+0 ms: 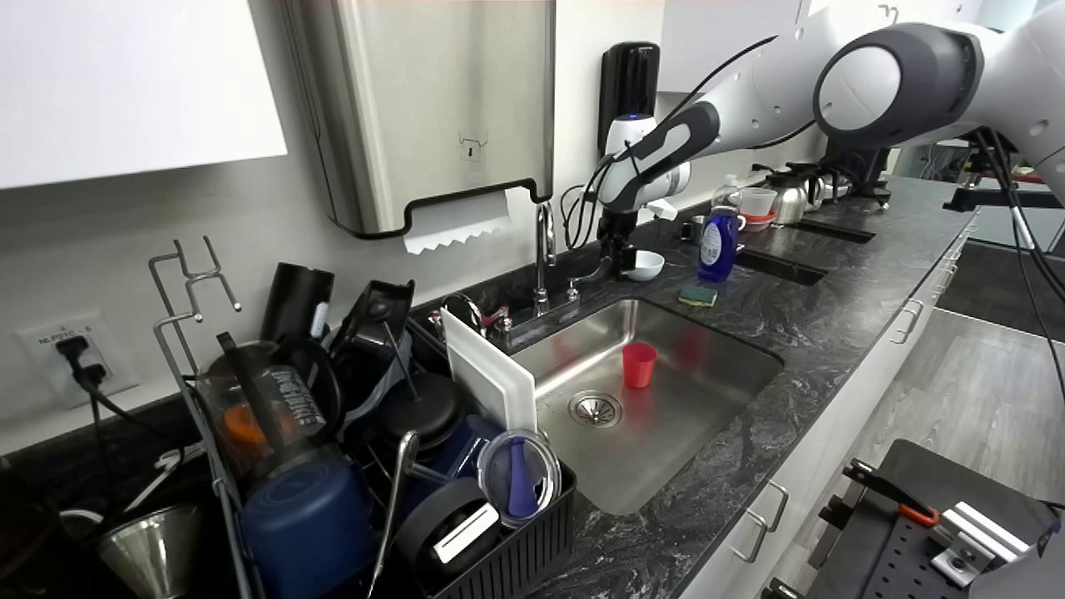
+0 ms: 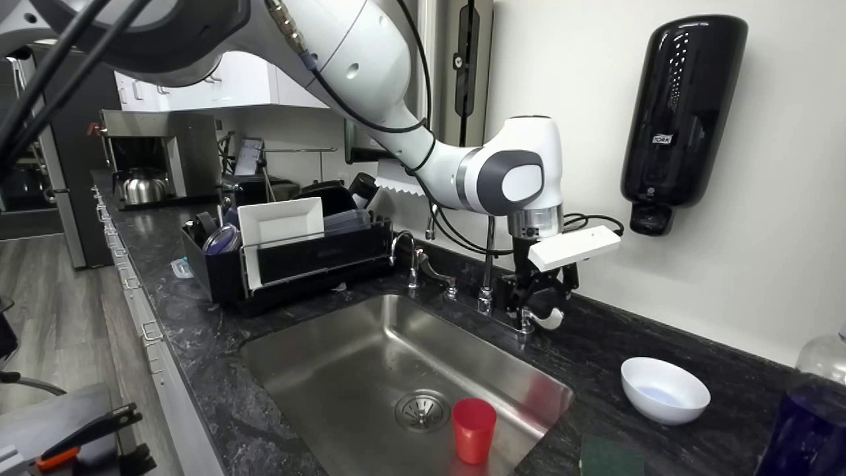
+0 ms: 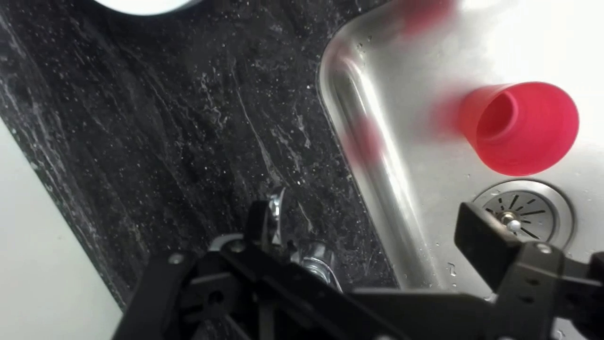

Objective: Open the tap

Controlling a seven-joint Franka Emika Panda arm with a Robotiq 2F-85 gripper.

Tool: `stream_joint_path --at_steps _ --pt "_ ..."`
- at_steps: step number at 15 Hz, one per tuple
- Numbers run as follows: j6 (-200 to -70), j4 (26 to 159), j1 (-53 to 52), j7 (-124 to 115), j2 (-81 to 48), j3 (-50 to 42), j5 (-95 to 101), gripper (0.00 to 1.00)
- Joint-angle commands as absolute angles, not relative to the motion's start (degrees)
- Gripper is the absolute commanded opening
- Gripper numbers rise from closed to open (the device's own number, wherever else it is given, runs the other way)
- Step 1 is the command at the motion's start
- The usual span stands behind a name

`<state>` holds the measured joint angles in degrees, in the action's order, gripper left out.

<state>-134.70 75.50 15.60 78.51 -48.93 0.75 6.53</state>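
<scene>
Spread wide, the black tool (image 3: 370,229) hung right beside the slim upright chrome tap (image 2: 489,264) near the back edge of the dark surface (image 3: 212,118), one fingertip (image 3: 256,222) at the tap's curved metal lever (image 2: 547,321)!

I look down into a steel sink (image 2: 350,390) set in a dark, veined bench (image 1: 819,345). A red cup (image 2: 474,430) stands upright in it, just beside the drain (image 2: 422,410). On the bench near the sink I see a green-and-yellow sponge (image 1: 697,296), a white bowl (image 2: 664,391) and a bottle of blue liquid (image 1: 719,249); farther along stands a steel carafe (image 1: 786,202). Across the sink from these, a black dish rack (image 2: 330,256) holds a white square plate (image 2: 281,221) on edge and a blue vessel (image 1: 304,524). On the wall (image 2: 568,76) before me hang a black soap dispenser (image 2: 684,112) and a steel towel dispenser (image 1: 449,91), a toothed paper sheet (image 1: 459,223) poking out below. Lower down, a white outlet (image 1: 115,363) takes black plugs (image 1: 73,348).
</scene>
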Motion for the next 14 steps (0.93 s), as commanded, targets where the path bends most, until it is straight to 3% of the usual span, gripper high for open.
stream_joint_path --at_steps 1,14 --pt "-131.13 74.68 16.40 81.00 -48.64 1.75 5.50 1.00" --pt "-130.35 73.42 16.33 80.96 -50.83 1.70 5.03 1.00"
